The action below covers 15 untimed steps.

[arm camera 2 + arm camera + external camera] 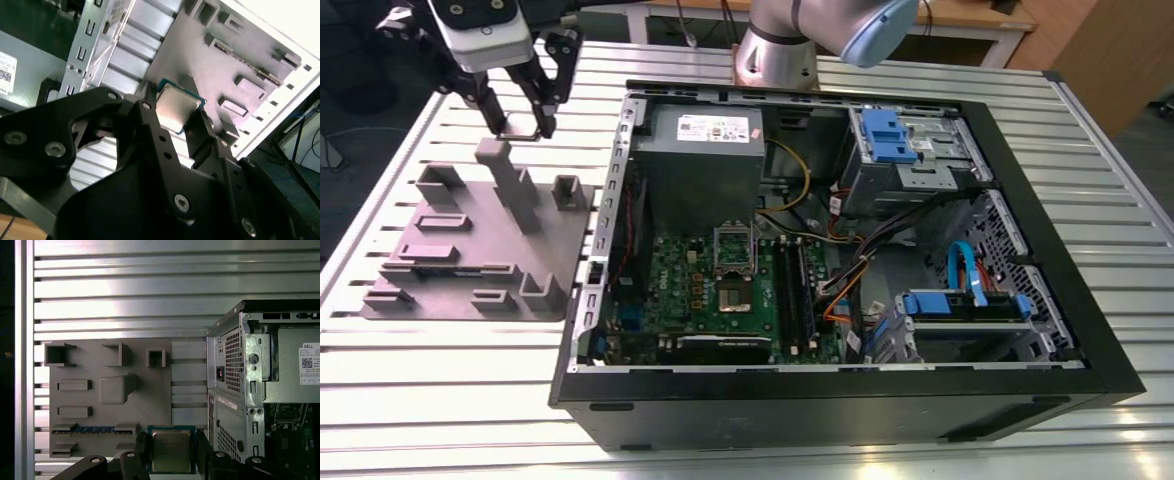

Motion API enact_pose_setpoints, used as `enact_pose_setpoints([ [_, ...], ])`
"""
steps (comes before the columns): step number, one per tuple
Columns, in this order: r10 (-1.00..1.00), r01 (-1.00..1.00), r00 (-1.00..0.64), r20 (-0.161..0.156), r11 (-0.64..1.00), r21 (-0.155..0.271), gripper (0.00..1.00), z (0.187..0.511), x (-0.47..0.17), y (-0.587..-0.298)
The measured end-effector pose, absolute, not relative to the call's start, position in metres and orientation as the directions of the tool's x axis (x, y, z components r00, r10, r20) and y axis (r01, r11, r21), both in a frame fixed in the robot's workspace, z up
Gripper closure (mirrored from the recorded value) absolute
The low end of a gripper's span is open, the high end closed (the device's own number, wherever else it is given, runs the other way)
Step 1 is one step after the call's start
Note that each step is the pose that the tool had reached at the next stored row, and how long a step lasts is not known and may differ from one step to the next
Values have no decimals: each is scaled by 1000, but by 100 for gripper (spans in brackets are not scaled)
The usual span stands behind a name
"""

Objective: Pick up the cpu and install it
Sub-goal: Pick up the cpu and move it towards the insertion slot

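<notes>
My gripper [520, 128] hangs over the back of the grey plastic plate [454, 250] at the exterior view's left, above its tall upright block. It is shut on the cpu [520, 124], a small square chip with a silvery top. In both wrist views the cpu [177, 107] [171, 450] sits clamped by its edges between the two black fingers [142, 452], lifted off the plate [190, 390]. The open computer case [854, 405] lies to the exterior view's right of the plate, with the green motherboard and its shiny socket [735, 290] near the middle.
The case and plate rest on a slatted metal table [454, 400]. Inside the case are a grey power supply [700, 150], drive cages with blue parts [894, 135], and loose cables [854, 270]. The arm's base [781, 50] stands behind the case.
</notes>
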<state>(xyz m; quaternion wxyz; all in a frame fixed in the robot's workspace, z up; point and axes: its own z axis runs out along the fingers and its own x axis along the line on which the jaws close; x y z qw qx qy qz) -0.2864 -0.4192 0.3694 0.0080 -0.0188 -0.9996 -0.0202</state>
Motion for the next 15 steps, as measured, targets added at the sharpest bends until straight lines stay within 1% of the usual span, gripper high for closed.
enact_pose_setpoints([
  [15,37,38,-999,17,998,40,53,369,-285,-419],
])
